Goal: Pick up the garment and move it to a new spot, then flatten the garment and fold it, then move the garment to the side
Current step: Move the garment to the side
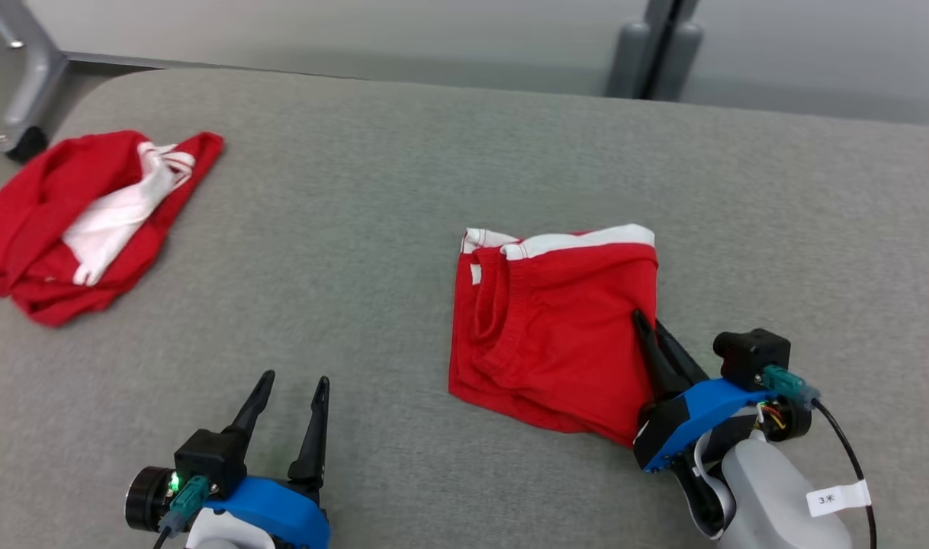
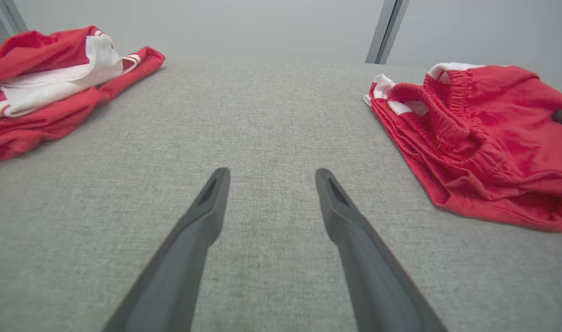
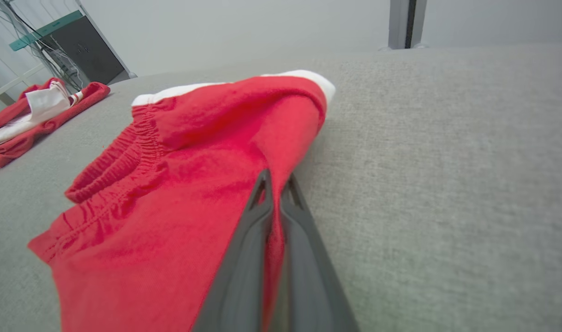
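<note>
garment (image 1: 556, 328): we see red shorts with white trim (image 1: 579, 240), folded into a rough square. They lie flat on the bench (image 1: 403, 191), right of its middle and nearer the front edge than the far edge.
right claw (image 1: 647, 320): closed on the garment's right edge, toward its front right corner. In the right wrist view a strip of red cloth sits pinched between the 2 fingers (image 3: 248, 240).
left claw (image 1: 294, 378): spread wide with nothing in it, low over bare bench by the front edge. It is left of the garment and well apart from it.
second garment (image 1: 75, 221): another red and white piece, crumpled, near the far left corner.
step in hand: we judge the fold is made and the move to the side is starting.
handling: we expect soft, light, limp cloth. It has no stiffness to carry its own shape, and the stacked layers can slide over each other.
waistband (image 2: 461, 106): elastic and gathered, on the left half. It is the thickest part, so that side will sag when lifted.
where to hold: we would want every layer of the edge inside the pinch. We cannot tell whether the claw has all of them or just the top 1.
risk: lifted from 1 edge, the fold may fall open. Dragging it low across the bench may keep it tidier.
</note>
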Controlling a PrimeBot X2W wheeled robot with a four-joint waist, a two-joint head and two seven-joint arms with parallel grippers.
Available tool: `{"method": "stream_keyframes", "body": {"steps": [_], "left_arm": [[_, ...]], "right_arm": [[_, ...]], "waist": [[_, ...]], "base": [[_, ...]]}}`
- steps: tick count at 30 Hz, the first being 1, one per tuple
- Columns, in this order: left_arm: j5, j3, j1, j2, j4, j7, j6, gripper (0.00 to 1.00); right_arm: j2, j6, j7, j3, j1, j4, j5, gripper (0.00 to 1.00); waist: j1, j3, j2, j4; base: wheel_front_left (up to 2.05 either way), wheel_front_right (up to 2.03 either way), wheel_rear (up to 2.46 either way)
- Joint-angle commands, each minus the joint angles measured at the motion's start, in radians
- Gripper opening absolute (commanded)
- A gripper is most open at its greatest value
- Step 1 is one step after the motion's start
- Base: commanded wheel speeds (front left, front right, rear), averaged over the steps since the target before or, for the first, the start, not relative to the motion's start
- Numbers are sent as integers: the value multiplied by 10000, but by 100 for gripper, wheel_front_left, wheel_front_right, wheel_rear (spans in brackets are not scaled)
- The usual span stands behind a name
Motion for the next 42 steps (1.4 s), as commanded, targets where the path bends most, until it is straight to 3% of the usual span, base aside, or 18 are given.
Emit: {"method": "stream_keyframes", "body": {"steps": [1, 11, 16, 20, 27, 31, 36, 42], "left_arm": [[80, 4, 88, 34, -104, -48, -15, 100], [393, -200, 205, -3, -603, -46, -15, 100], [453, -207, 311, 44, -801, -46, -15, 100], [430, -246, 236, 178, -904, -48, -15, 100], [324, -657, 33, 512, -1081, -46, -15, 100], [131, -789, -104, 848, -1148, -48, -15, 100], [-124, -648, -174, 1194, -1122, -46, -15, 100], [-343, -681, -320, 1295, -1126, -46, -15, 100]], "right_arm": [[-72, 1, -4, 97, 270, -144, 124, 0], [-57, 3, -5, 303, 790, -924, -44, 0], [-57, 3, -5, 354, 1060, -1350, 3, 0], [-47, 3, -7, 500, 1108, -1557, -178, 0], [-57, 1, -5, -384, 348, -1130, -2052, 0], [-69, -1, 147, -2061, -403, -734, -4475, 0], [-223, -1, 1115, -4687, -806, -1531, -7729, 0], [-572, -2, 2105, -6864, -417, -2783, -9209, 0]], "waist": [[0, -494, -2, -883], [0, -538, -2, -3941], [0, -305, -2, -5139], [0, 32, -2, -5706], [0, 625, -2, -5422], [0, 1017, -2, -4765], [0, 1373, -2, -3911], [0, 1577, -2, -3047]], "base": [[0, 0, 0], [0, 0, 0], [0, 0, 0], [0, 0, 0], [0, 0, 0], [0, 0, 0], [0, 0, 0], [0, 0, 0]]}}
